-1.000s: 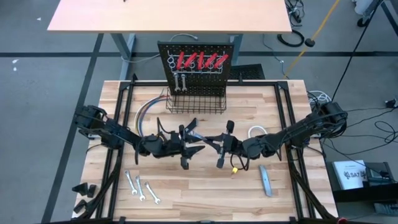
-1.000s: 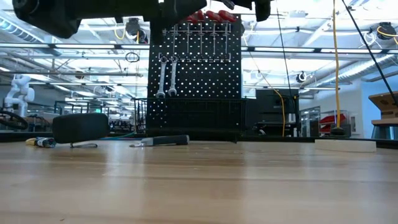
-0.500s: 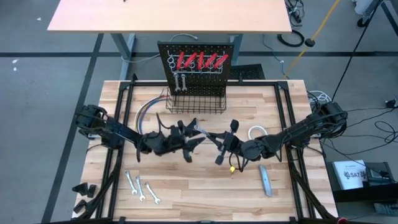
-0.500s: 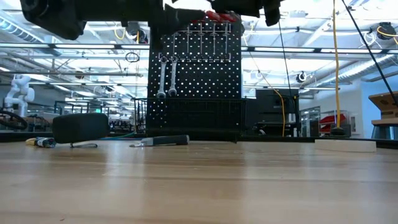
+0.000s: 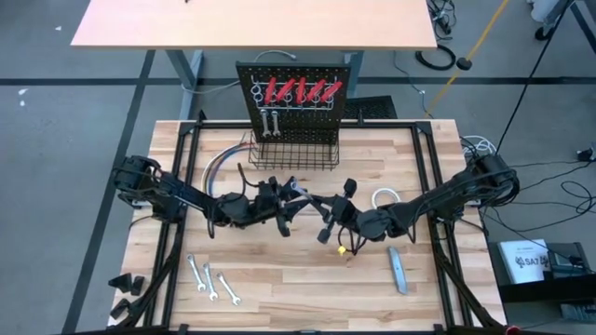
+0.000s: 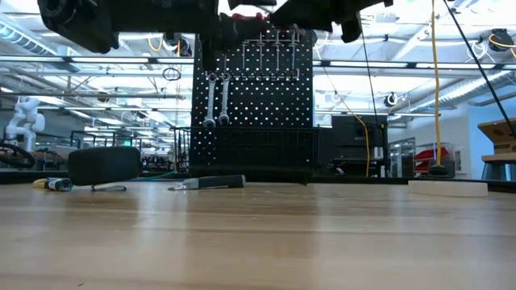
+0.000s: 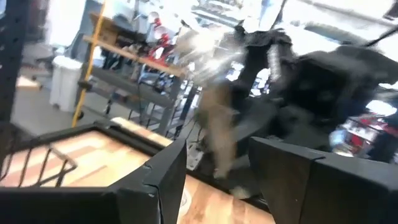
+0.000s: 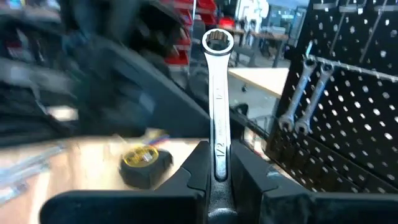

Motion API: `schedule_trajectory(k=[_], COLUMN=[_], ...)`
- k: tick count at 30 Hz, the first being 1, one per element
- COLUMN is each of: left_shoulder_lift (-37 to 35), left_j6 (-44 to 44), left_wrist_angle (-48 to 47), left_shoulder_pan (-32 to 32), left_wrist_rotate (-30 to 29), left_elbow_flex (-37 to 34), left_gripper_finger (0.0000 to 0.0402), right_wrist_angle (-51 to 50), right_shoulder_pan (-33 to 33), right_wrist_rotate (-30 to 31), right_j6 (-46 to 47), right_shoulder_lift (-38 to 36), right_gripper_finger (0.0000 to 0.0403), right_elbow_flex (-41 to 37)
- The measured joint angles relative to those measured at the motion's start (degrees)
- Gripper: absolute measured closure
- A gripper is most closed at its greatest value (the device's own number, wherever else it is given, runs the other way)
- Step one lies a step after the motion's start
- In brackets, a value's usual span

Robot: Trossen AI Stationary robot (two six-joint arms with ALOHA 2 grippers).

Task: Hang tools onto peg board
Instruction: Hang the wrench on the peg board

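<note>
My right gripper [image 8: 219, 155] hangs over the table's middle [image 5: 328, 216], shut on a silver wrench [image 8: 218, 93]. The wrench's ring end [image 8: 218, 40] points toward my left gripper [image 5: 285, 200]. In the blurred left wrist view my left gripper [image 7: 217, 165] is open, with its fingers on either side of the wrench [image 7: 217, 140]; whether they touch it I cannot tell. The black peg board [image 5: 296, 93] stands at the far edge. It carries red-handled tools [image 5: 300, 90] and two hung wrenches [image 8: 301, 93], with a wire basket [image 5: 293, 154] at its base. My right gripper pinches the wrench's shaft [image 8: 219, 171] between its two fingers, near the end opposite the ring. The fingers come in level from the table's right. The wrench runs on past the fingertips, in line with them, lifted clear of the table.
Three wrenches [image 5: 212, 279] lie near the front left and a grey bar [image 5: 398, 270] at the front right. A white tape roll [image 5: 386, 198] lies under the right arm and a yellow tape measure [image 8: 144, 163] under the left arm. Coloured wires [image 5: 219, 167] lie left of the basket.
My left gripper has moved toward the far edge and closer to the wrench's ring end, rolling a little. My right gripper has turned slightly at the wrist and kept its hold on the wrench.
</note>
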Motion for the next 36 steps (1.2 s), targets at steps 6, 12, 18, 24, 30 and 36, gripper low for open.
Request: schedule_trajectory(k=[6,12,18,24,30,36], left_shoulder_lift=[-0.05,-0.04,-0.04,-0.04,-0.04,-0.11], left_j6=[-3.61,-3.62,-3.62,-1.05,2.06,4.35], left_wrist_angle=[-2.34,-3.23,-5.26,-4.55,-4.39,-3.82], left_shoulder_pan=[1.38,1.76,1.71,1.61,1.56,1.58], left_wrist_rotate=[-0.41,-0.46,-1.46,-1.44,-1.44,-0.87], left_elbow_flex=[0.04,0.04,0.04,0.04,0.02,0.05], left_gripper_finger=[0.0223,0.0227,0.0287,0.0384,0.0389,0.0389], right_wrist_angle=[3.15,6.87,7.66,7.53,7.32,5.05], right_shoulder_pan=[-0.70,-1.36,-1.51,-1.53,-1.57,-0.78], right_wrist_rotate=[0.06,-0.17,3.52,3.83,1.71,-0.63], right_j6=[-0.34,-0.01,-0.18,-0.78,-2.07,-3.02], right_shoulder_lift=[2.43,5.36,6.19,6.19,6.14,3.91], right_gripper_finger=[0.0373,0.0373,0.0373,0.0372,0.0343,0.0278], right_elbow_flex=[0.00,0.00,0.00,0.00,-0.02,-0.04])
